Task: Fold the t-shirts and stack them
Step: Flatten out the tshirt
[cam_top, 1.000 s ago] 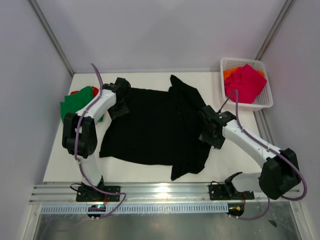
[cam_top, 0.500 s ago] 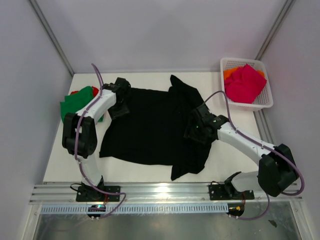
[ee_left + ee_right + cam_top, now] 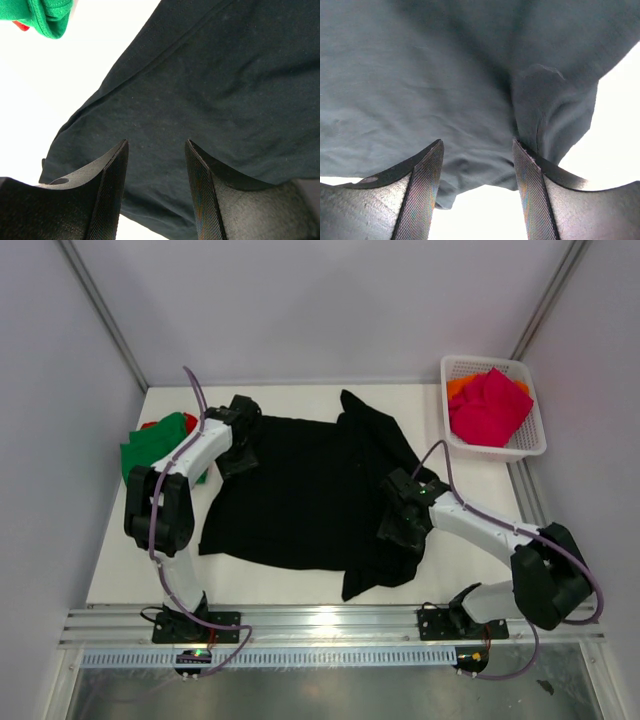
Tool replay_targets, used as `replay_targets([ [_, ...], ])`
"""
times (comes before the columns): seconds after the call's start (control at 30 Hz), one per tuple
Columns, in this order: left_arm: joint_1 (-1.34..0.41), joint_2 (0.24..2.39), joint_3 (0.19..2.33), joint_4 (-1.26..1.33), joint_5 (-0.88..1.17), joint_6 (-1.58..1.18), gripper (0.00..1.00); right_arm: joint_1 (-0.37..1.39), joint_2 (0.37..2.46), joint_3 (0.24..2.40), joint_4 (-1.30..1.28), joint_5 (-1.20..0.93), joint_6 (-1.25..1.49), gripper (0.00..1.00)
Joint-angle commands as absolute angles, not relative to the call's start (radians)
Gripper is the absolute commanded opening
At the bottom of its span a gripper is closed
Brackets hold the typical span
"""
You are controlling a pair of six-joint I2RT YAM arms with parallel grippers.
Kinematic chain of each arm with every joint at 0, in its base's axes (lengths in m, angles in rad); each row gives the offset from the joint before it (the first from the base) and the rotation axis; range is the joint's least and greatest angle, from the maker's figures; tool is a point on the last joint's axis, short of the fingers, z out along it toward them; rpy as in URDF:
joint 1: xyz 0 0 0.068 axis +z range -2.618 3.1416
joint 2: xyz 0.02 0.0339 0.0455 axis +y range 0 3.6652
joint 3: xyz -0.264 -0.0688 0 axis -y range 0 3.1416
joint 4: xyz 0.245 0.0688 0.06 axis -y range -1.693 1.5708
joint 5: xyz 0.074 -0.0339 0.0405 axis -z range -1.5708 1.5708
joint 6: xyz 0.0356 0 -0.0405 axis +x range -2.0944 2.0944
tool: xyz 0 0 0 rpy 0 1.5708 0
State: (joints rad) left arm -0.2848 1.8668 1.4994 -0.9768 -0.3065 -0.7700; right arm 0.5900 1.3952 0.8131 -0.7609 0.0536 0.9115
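A large black t-shirt (image 3: 300, 485) lies spread on the white table, its right side folded over and rumpled. My left gripper (image 3: 238, 445) is open over the shirt's upper left edge; the black cloth (image 3: 210, 85) covers most of that wrist view. My right gripper (image 3: 398, 525) is open low over the shirt's rumpled lower right part; black cloth (image 3: 445, 85) lies between and beyond the fingers. A folded green shirt (image 3: 150, 445) with a red one (image 3: 152, 425) under it lies at the table's left edge. A magenta-pink shirt (image 3: 490, 405) and an orange one (image 3: 458, 387) sit in the basket.
A white lattice basket (image 3: 528, 445) stands at the back right corner. The green cloth (image 3: 47, 15) shows at the top left of the left wrist view. A metal rail (image 3: 320, 625) runs along the table's near edge.
My right gripper moved left over the black shirt's right side, then down toward its lower right part. The left arm has not moved.
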Motion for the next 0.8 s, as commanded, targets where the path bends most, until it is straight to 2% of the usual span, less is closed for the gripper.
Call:
replay_targets([
  [0.0, -0.282, 1.827, 1.496, -0.959, -0.313, -0.759, 0.51, 0.595, 1.270, 0.801, -0.975, 0.205, 1.092, 0.62],
  [0.13, -0.282, 1.836, 1.493, -0.956, -0.299, -0.761, 0.52, 0.595, 1.114, 0.804, -1.153, 0.302, 1.309, 0.62],
  [0.27, -0.284, 1.838, 1.482, -0.946, -0.287, -0.773, 0.52, 0.595, 1.017, 0.854, -1.262, 0.400, 1.385, 0.62],
  [0.4, -0.282, 1.839, 1.479, -0.936, -0.273, -0.785, 0.51, 0.595, 1.043, 0.868, -1.154, 0.388, 1.231, 0.62],
  [0.53, -0.284, 1.838, 1.476, -0.936, -0.267, -0.792, 0.51, 0.610, 1.202, 0.893, -0.895, 0.285, 0.991, 0.61],
  [0.77, -0.285, 1.829, 1.451, -0.937, -0.268, -0.796, 0.52, 0.623, 1.408, 1.047, -0.709, 0.337, 0.746, 0.61],
])
